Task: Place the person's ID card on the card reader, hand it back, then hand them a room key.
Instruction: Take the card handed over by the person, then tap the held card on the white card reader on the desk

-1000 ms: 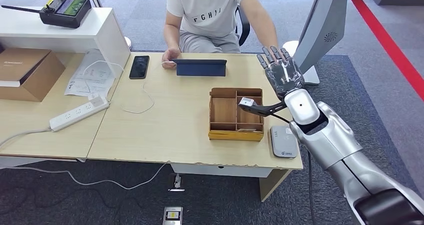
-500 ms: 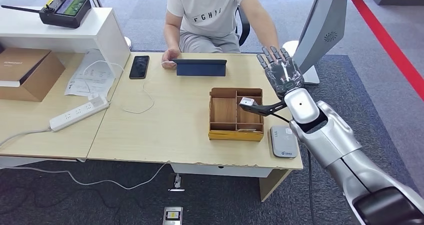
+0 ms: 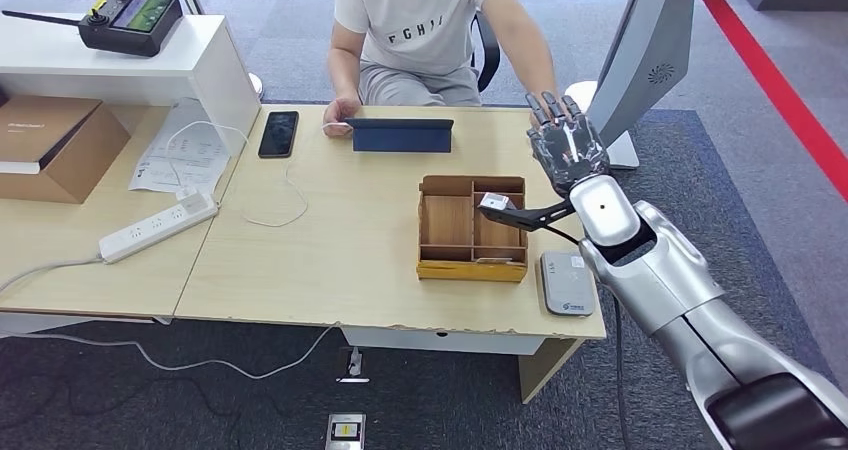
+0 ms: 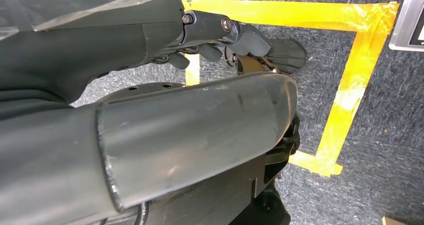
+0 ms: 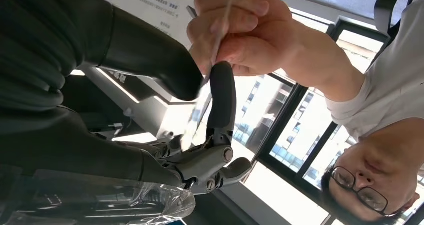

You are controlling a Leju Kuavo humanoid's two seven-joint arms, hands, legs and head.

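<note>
The right hand (image 3: 566,150) is raised over the far right corner of the counter (image 3: 340,260), palm toward the seated person (image 3: 425,30), and it has edged slightly farther toward that person and to the right than it was a second ago. In the right wrist view its thumb and one dark finger (image 5: 221,92) stand apart with a thin card (image 5: 212,60) running edge-on between them; the person's hand (image 5: 240,30) pinches the upper end of that card. Whether the robot's fingers actually press the card cannot be told from these views. On the counter nothing has shifted: the grey card reader (image 3: 567,283) lies just beside the right wall of the wooden compartment box (image 3: 472,228), near the front edge, and a blue tablet case (image 3: 400,134) stands near the person, with a black phone (image 3: 278,133) to its left. The left hand (image 4: 215,40) hangs over grey carpet with yellow tape (image 4: 345,90), its fingers curled in on nothing.
</note>
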